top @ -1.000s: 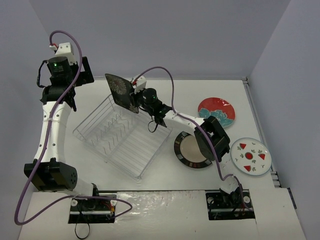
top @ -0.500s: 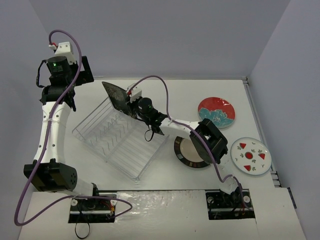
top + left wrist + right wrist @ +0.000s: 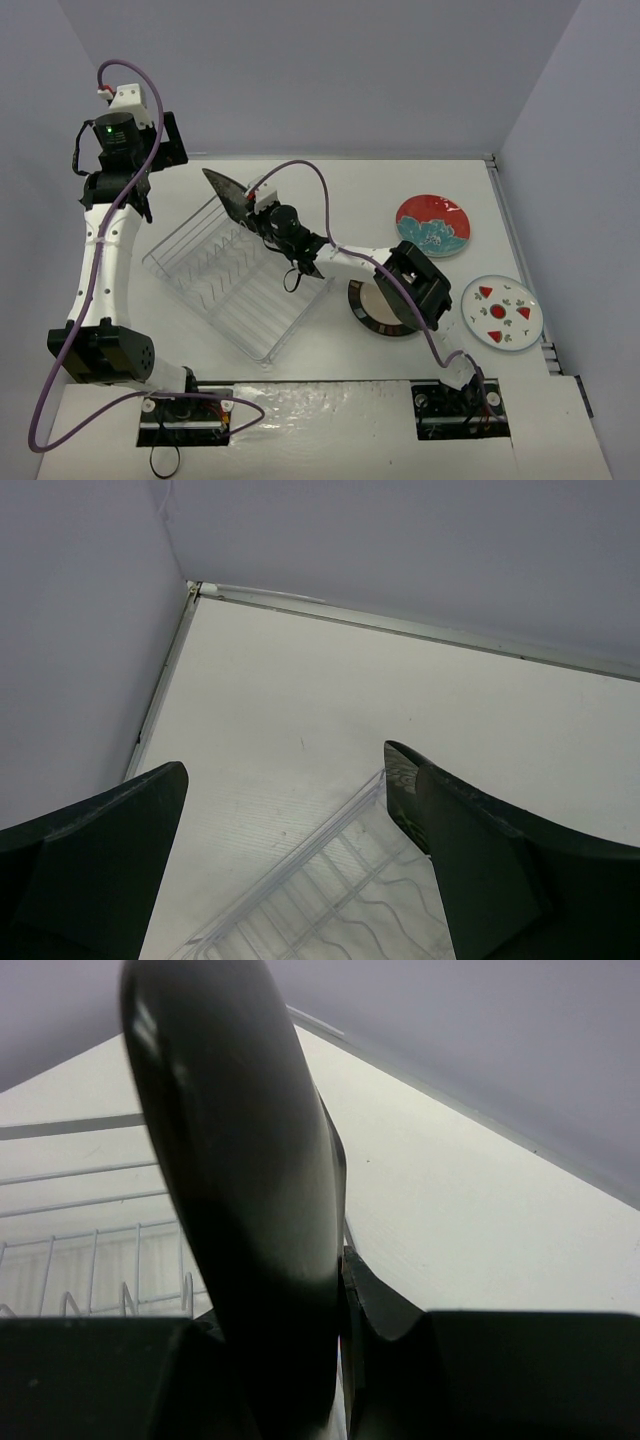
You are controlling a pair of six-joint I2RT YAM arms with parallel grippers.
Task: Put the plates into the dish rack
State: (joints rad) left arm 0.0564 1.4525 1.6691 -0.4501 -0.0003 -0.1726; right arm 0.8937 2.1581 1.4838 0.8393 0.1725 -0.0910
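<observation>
Since a second ago the right tool [image 3: 257,207] has carried the square black floral plate [image 3: 226,188] toward the left of the top view and lower. The plate then showed a broad face; it now shows only a narrow, slanted sliver, nearly edge-on. It is at the far corner of the dish rack [image 3: 166,276], left of centre in the frame; whether it touches the wires cannot be told. The rack itself has slid a little toward the lower left. The right arm has stretched further left, its elbow dropping over the round beige plate with the black striped rim [image 3: 373,302].

The right arm reaches low across the white worktop [image 3: 400,180], from the lower right toward the rack. Its tool is clamped on the black plate's edge, which fills the right wrist view.

The left arm has not moved. It stands raised in the upper left, its tool [image 3: 285,760] spread apart and holding nothing.

The red-and-teal floral plate [image 3: 433,222] and the white plate with red triangles [image 3: 502,311] lie flat at the right.
</observation>
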